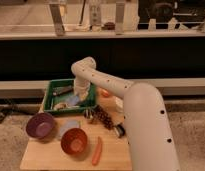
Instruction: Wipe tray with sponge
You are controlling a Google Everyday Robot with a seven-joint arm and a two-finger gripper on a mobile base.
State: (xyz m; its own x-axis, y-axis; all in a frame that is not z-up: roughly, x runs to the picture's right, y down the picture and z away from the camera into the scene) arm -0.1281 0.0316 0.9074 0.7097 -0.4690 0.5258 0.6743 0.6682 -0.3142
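The green tray point(50, 95) stands at the back left of the wooden table. My arm comes from the right and bends down into it, and my gripper point(78, 98) is low inside the tray, right of its middle. A small light blue sponge point(71, 102) lies on the tray floor right at the gripper's tip, touching it as far as I can tell. A pale yellowish-white lump point(59, 106) lies at the tray's front left. A dark brownish elongated object point(62, 91) lies at its back.
A purple bowl point(40, 125) and an orange bowl point(74, 141) stand in front of the tray, with a pale blue flat thing point(69, 125) between them. An orange carrot-like piece point(97, 151), dark grapes point(103, 119) and a small can point(119, 131) lie to the right.
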